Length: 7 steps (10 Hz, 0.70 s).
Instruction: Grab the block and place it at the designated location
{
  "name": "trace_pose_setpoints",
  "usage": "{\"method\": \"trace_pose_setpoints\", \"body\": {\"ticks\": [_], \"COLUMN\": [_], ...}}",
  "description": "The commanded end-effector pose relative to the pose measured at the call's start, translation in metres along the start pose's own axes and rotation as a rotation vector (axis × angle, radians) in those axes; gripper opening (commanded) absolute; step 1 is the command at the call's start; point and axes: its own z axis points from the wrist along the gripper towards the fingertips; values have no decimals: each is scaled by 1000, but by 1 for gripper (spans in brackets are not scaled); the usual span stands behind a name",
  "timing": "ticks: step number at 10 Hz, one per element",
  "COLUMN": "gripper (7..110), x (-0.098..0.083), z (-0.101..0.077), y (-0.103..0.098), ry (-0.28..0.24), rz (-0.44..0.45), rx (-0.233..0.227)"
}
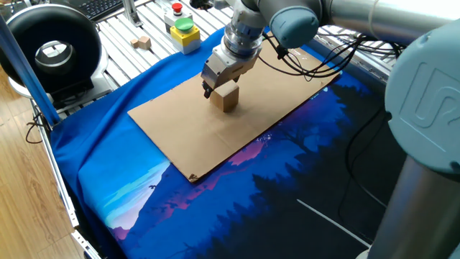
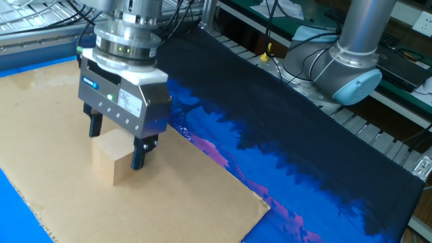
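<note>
The hand [image 2: 116, 143] hung just over the block [image 2: 113, 158], fingers spread either side and not gripping; the block rested on cardboard [image 1: 180, 126] mid-worktop, probably just set down.

Matt wooden block [image 2: 113, 157], brown cardboard [image 1: 180, 126]

Bright, even overhead light in both views. My gripper [image 2: 116, 142] throws a soft shadow on the cardboard [image 2: 189, 189]. Focus sharp; mild sheen on metal housing.
</note>
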Motion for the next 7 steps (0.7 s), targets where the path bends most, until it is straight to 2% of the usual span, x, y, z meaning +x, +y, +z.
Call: {"method": "trace_pose_setpoints", "body": {"ticks": [1, 4, 6, 7], "gripper": [88, 88, 88, 44], "x": [1, 2, 4, 7], "z": [-20, -32, -31, -34], "y": [-7, -16, -17, -22], "ry": [5, 18, 41, 56], "rz": [-13, -47, -24, -22], "rx": [1, 17, 29, 44]}}
